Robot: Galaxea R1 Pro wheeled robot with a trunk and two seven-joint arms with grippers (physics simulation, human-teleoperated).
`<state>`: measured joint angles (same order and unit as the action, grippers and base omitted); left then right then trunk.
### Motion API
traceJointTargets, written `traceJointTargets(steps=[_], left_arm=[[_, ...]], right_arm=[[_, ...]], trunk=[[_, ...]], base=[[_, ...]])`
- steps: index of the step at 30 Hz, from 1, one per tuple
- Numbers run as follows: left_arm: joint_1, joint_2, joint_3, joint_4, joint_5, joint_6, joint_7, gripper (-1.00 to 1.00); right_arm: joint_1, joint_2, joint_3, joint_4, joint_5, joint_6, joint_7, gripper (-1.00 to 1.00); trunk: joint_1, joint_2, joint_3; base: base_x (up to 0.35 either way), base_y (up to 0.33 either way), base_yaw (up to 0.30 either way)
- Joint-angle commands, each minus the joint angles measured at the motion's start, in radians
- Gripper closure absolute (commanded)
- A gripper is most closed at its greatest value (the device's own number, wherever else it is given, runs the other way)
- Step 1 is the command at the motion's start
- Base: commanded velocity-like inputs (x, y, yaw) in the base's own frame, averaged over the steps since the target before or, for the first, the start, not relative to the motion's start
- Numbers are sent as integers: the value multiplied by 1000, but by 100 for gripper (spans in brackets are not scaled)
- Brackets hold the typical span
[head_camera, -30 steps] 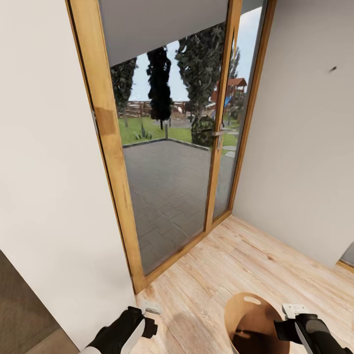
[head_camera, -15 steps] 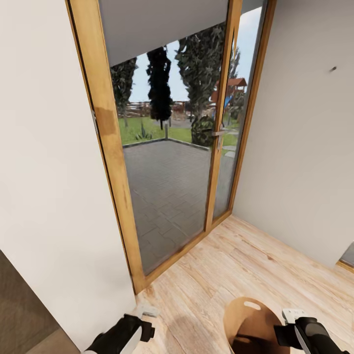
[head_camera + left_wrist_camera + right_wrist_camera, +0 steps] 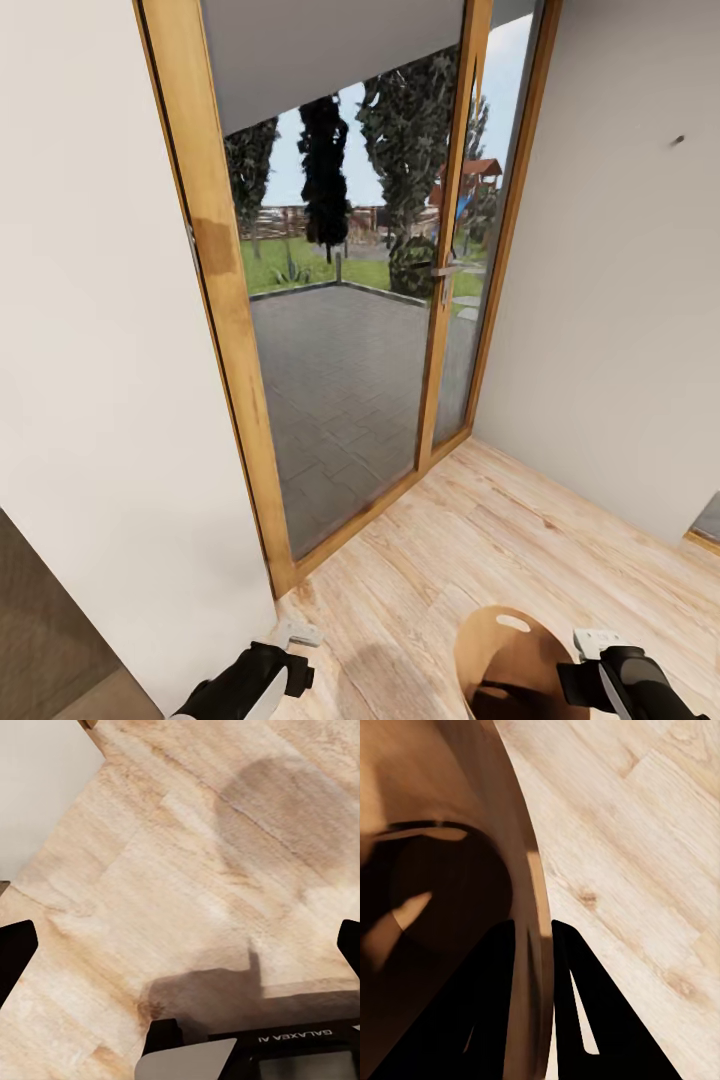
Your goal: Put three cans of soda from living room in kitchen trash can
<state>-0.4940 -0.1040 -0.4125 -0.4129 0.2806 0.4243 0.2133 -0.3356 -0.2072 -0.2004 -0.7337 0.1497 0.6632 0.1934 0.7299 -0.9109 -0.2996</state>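
**Holding the bin by its rim in front of a glass door**

Facing a tall wood-framed glass door (image 3: 340,330) right now, with a paved patio, grass and dark trees outside. White wall (image 3: 90,350) on the left, another white wall on the right, pale wood floor (image 3: 520,530) underneath.

The bin (image 3: 505,650) sits at the bottom of the head view, right of centre, cut off by the frame edge. You can see its brown-tan inside and the oval handle hole near the rim on the far side. Can't make out any cans inside from here, the bottom is just dark shadow.

Right gripper (image 3: 531,937): the wrist cam looks straight down its 2 black fingers (image 3: 499,975), and they're clamped on the bin's rim (image 3: 534,900), 1 finger inside the wall and 1 outside. So it's clenched on the bin. In the head view the right arm (image 3: 625,680) comes in from the bottom right corner, just beside the bin.

Left gripper (image 3: 297,634): low at the bottom left of the head view, near the wall's corner. Its wrist cam shows both fingertips (image 3: 16,945) far apart at opposite edges with only floor and shadow between them, so it's spread wide and holding nothing.
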Motion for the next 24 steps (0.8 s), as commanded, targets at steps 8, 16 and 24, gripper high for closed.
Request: traceJointTargets(steps=[8, 16, 24], left_arm=[[0, 1, -1, -1, 0, -1, 0, -100], [0, 1, -2, -1, 0, -2, 0, -100], [0, 0, -3, -1, 0, -2, 1, -100]], right_arm=[[0, 3, 1, 1, -11, 1, 6, 100], [0, 42, 4, 1, -10, 0, 6, 100], [0, 64, 6, 23, -8, -96, 3, 100]], trunk=[[0, 0, 0], [0, 0, 0], [0, 0, -3]], base=[[0, 0, 0], [-1, 0, 6], [-134, 0, 179]])
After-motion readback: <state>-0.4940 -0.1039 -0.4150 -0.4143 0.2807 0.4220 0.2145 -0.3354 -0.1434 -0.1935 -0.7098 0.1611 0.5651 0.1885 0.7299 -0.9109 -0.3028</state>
